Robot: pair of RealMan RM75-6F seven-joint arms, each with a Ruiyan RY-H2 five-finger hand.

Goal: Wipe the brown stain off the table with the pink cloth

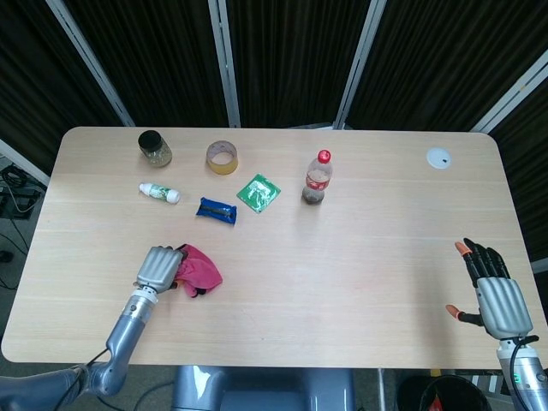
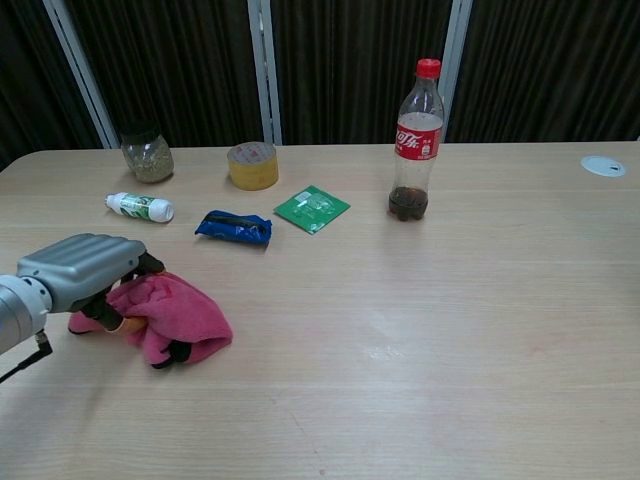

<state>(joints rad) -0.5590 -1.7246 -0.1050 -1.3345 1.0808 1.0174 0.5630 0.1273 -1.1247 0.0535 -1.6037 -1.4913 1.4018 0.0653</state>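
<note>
Left hand (image 2: 85, 275) is curled over the pink cloth (image 2: 170, 315), fingers tucked into the bunched fabric and pressing it on the table (image 1: 360, 248), near the front-left edge. Right hand (image 1: 495, 295) sits idle at the far right with fingers spread, holding nothing.

Brown stain: can't make it out in either view. It's either under the cloth or too faint to see. There's a faint reddish smudge (image 2: 545, 349) on the right in the chest view, can't tell what it is.

Judgement on the wipe: keep the palm flat and load down through the cloth, use short overlapping strokes, keep the wad under the fingers so it doesn't roll out. Stay clear of the blue packet (image 1: 217, 210) and the small white bottle (image 1: 159, 193) just behind.

Surface: light wood laminate, smooth, rounded corners, so the cloth should slide easily. Room: black curtains behind with pale metal struts.
</note>
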